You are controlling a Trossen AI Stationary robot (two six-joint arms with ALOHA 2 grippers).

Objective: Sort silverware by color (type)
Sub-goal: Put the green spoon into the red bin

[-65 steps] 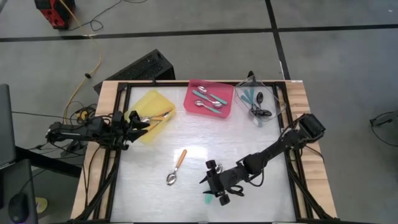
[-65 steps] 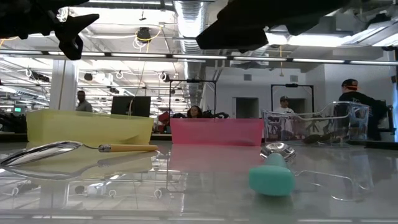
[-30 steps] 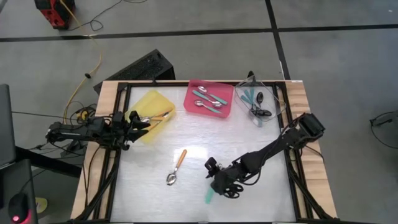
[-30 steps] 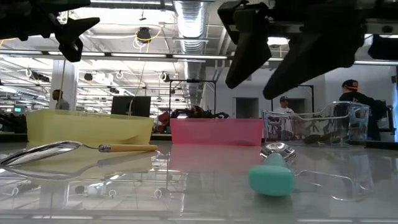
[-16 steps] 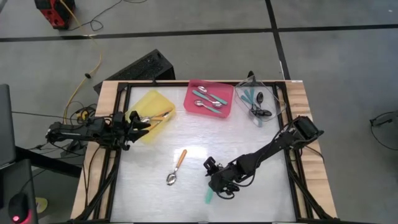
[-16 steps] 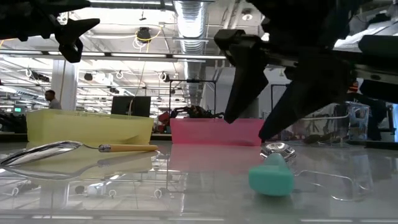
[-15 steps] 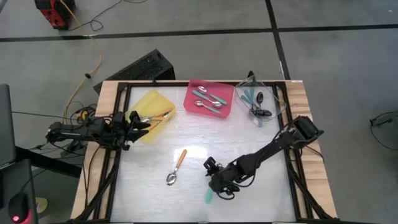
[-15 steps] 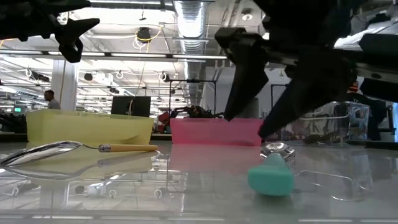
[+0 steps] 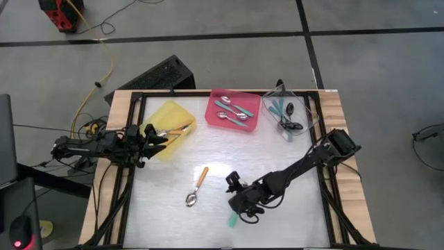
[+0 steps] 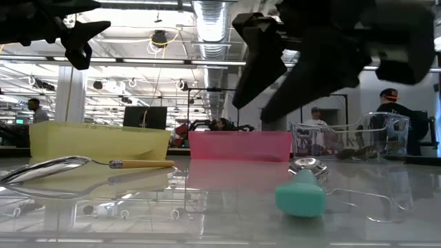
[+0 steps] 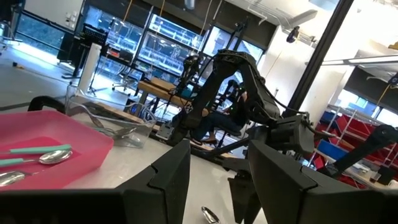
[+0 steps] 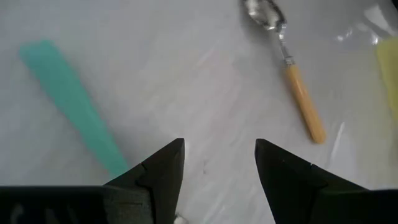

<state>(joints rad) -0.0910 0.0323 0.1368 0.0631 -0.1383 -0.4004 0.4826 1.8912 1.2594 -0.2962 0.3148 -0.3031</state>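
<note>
**Right gripper poised over a teal spoon near the table's front edge**

A pale table (image 9: 277, 160) is seen from above, framed by a wooden border, with two dark arms reaching over it. Three trays are lined along the table's far edge: a yellow tray (image 9: 168, 115) toward the left corner, a pink tray (image 9: 251, 105) at the middle, and a clear tray (image 9: 301, 113) toward the right corner. Spoons are held in each tray: orange-handled in the yellow one, teal-handled with silver bowls in the pink one, and teal-handled with dark bowls in the clear one.

The right gripper (image 9: 239, 203) is held above the table's front half, its fingers (image 12: 158, 171) spread apart with nothing between them. A teal-handled spoon (image 9: 233, 220) is lying flat on the table just beside and below this gripper, nearer the front edge. In the right wrist view its handle runs to one side of the open fingers, not between them.

An orange-handled spoon (image 9: 198, 185) is lying on the table's middle, left of the right gripper, with its silver bowl pointed toward the front edge.

The left gripper (image 9: 154, 135) is held at the yellow tray's near corner, its fingers parted and empty.
</note>
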